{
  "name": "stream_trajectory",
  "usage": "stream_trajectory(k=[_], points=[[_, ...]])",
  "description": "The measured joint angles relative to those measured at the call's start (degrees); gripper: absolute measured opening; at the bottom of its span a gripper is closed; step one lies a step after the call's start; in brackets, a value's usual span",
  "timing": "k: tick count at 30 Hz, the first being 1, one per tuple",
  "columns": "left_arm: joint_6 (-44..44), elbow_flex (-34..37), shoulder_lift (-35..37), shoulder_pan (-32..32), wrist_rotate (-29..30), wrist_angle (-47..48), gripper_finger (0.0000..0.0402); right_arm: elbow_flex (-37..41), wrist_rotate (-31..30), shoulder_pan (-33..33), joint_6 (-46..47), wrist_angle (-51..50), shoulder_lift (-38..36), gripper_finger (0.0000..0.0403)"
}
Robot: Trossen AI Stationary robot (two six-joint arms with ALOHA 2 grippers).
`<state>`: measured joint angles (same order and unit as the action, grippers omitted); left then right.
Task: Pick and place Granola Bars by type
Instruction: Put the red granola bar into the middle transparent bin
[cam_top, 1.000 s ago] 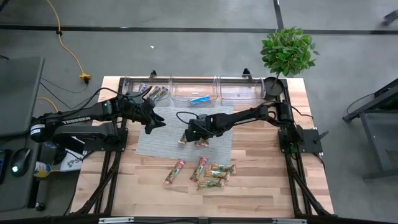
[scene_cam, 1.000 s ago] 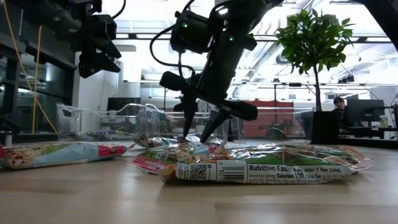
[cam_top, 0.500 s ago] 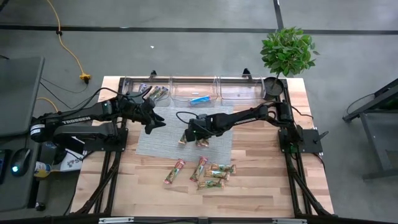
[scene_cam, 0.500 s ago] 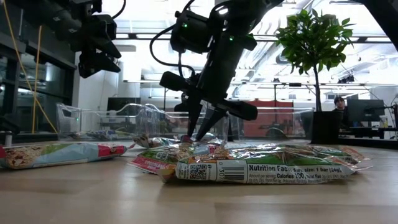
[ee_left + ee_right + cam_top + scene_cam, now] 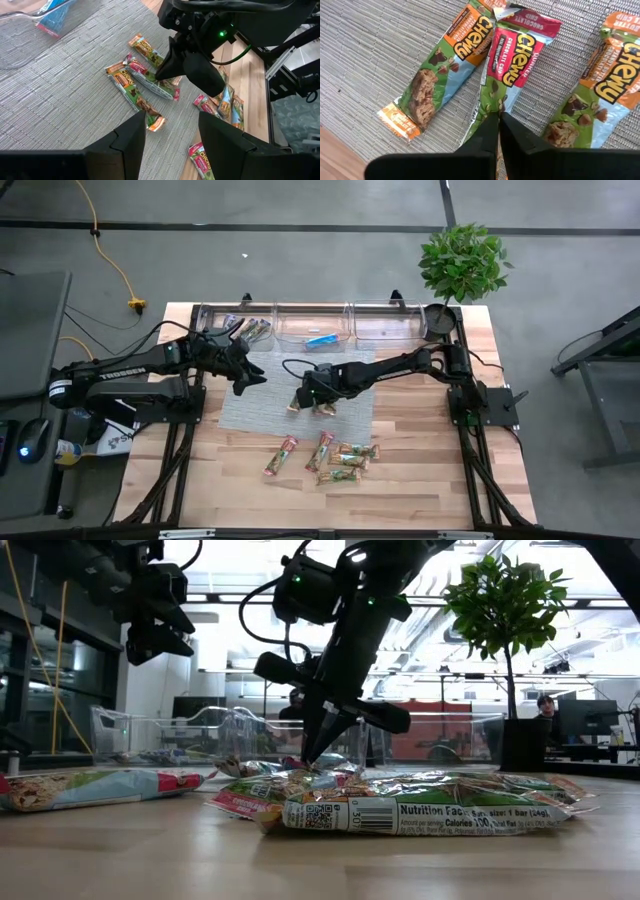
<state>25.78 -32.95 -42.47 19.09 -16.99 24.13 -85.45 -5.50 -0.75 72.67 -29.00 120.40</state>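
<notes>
Granola Bars in shiny wrappers lie in two groups: three on the grey woven mat (image 5: 290, 395) at mid-tabletop, and a looser cluster of about five (image 5: 330, 457) on the bare light wooden tabletop (image 5: 420, 470) nearer the front edge. Of the three on the mat, the middle one is a red-and-green "Chewy" chocolate-chip bar (image 5: 506, 65), flanked on either side by an orange-and-green "Chewy" bar (image 5: 440, 75) and a second orange-and-green bar (image 5: 600, 100). The right tool (image 5: 497, 131) stands point-down on the red-and-green bar, its two dark fingers drawn together and resting over the wrapper's green lower half; in the low view the same tool (image 5: 318, 745) tapers to a narrow point touching the pile. The left tool (image 5: 250, 380) hangs above the mat's left part, well apart from the three bars, with its fingers (image 5: 227, 145) spread and holding nothing. A row of clear plastic bins (image 5: 320, 325) runs along the far edge of the tabletop; the middle bin holds one bright blue wrapped bar (image 5: 321, 339), and the leftmost bin holds several more bars (image 5: 250, 330). A small potted green plant (image 5: 460, 265) stands at the far right corner.
</notes>
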Motion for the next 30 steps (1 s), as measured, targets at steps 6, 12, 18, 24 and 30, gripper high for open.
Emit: stream_trajectory(k=[6, 12, 18, 24, 30], points=[[0.0, 0.0, 0.0, 0.0, 0.0, 0.0, 0.0179, 0.0, -1.2, -0.9, -2.5, -0.3, -2.1, 0.0], [0.0, 0.0, 0.0, 0.0, 0.0, 0.0, 0.0179, 0.0, -3.5, -2.4, -4.5, -0.8, -5.2, 0.0], [-0.1, 0.0, 0.0, 0.0, 0.0, 0.0, 0.0179, 0.0, -1.2, -3.4, -4.9, -1.0, -5.4, 0.0], [-0.2, 0.0, 0.0, 0.0, 0.0, 0.0, 0.0179, 0.0, 1.7, -3.0, -6.7, -1.2, -5.4, 0.003], [-0.2, 0.0, 0.0, 0.0, 0.0, 0.0, 0.0179, 0.0, -0.1, -1.4, -5.0, -1.5, -5.4, 0.0141]])
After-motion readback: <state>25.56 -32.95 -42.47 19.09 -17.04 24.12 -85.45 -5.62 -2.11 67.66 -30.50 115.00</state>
